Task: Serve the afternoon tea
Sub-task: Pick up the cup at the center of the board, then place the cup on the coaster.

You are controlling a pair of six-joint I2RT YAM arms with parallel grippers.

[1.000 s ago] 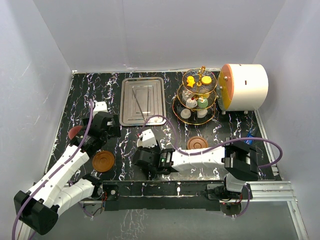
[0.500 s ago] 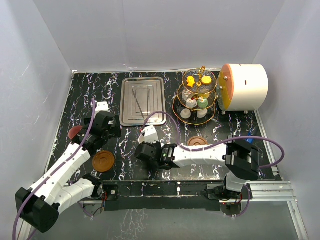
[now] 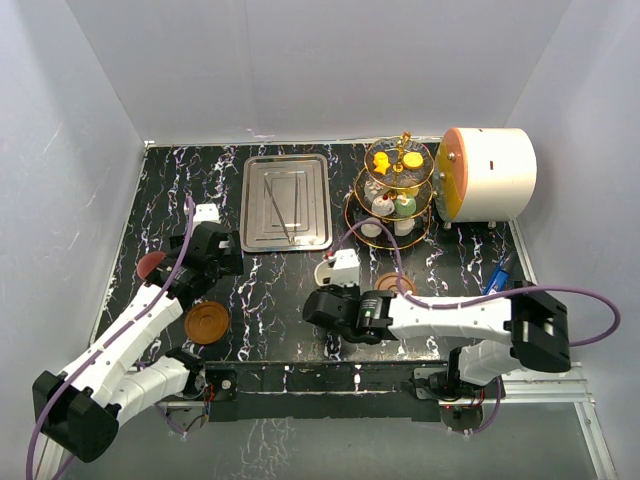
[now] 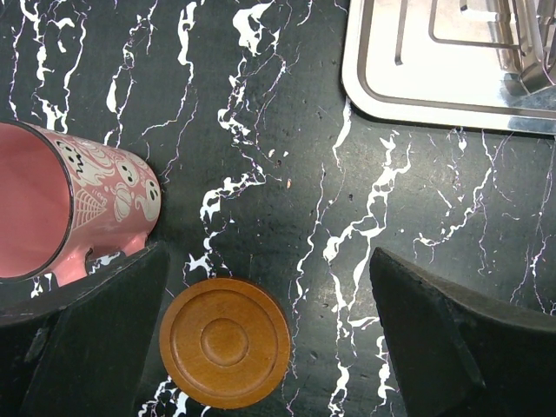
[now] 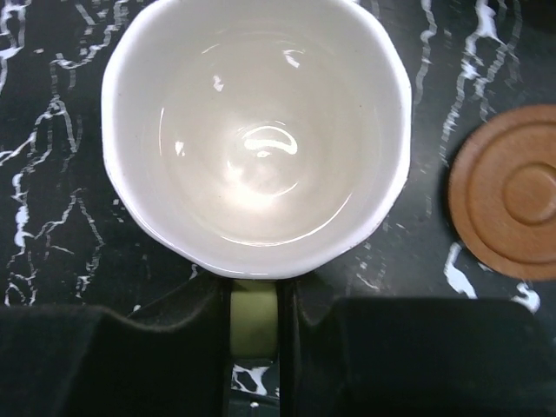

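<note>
Top external: right arm outstretched leftward

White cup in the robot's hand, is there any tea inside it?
No tea. The cream cup looks empty: only its shiny bare bottom shows. The right gripper pinches its handle, hiding most of it, and whatever lies under the cup is covered.

Under my wrists, a black table veined in white, marble-fashion. On my left side, a pink cup printed with white cartoon figures, and a plain orange-brown saucer. On my right, a glossy cream cup with a pale green handle, and a second brown saucer. Also pictured: a silver tray, a gold-framed stand with yellow cakes, and a white cylinder with an orange end.
</note>
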